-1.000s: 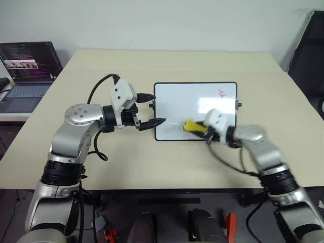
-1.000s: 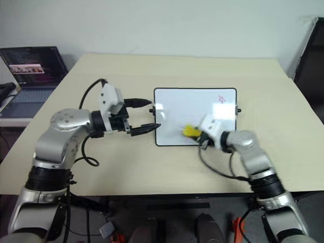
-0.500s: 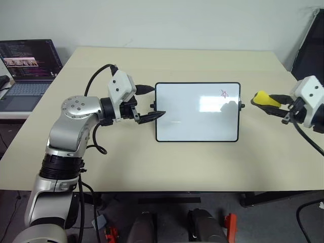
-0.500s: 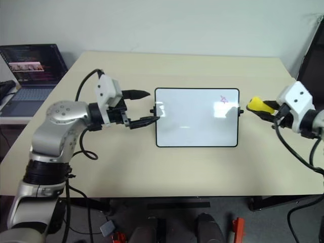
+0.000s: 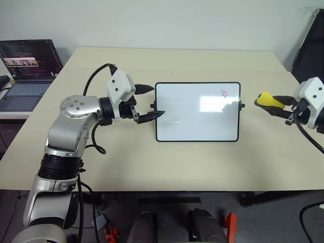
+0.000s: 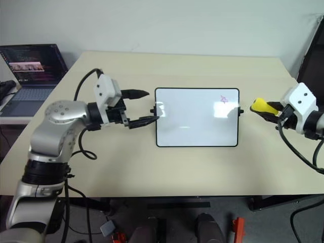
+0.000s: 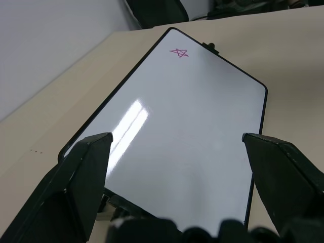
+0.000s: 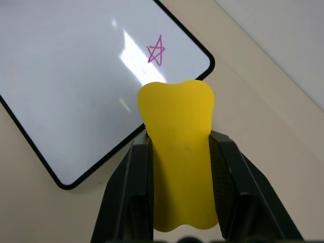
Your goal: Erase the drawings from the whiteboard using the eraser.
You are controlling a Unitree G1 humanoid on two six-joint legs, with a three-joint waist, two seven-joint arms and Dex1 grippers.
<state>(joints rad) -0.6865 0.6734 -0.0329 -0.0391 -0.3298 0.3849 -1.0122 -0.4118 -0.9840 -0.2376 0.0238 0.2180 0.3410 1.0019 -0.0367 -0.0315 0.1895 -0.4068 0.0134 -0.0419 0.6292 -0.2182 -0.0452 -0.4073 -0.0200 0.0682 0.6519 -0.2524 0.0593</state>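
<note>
Whiteboard [image 5: 197, 112] lies flat mid-surface [image 5: 152, 162], nearly all white. We see one drawing left: a small pink star [image 5: 223, 93] near the far right corner. No other scribbles show on it, so we judge the job mostly done.

Right end effector [image 5: 276, 106] is clenched on the yellow eraser [image 5: 264, 98], held in the air off the board's right edge, clear of the frame.

Left end effector [image 5: 151, 102] is released, fingers spread wide at the board's left edge, one finger [image 5: 150, 116] over the frame; we cannot tell if it touches.

Remaining: bring the eraser onto the star and wipe it away.
</note>
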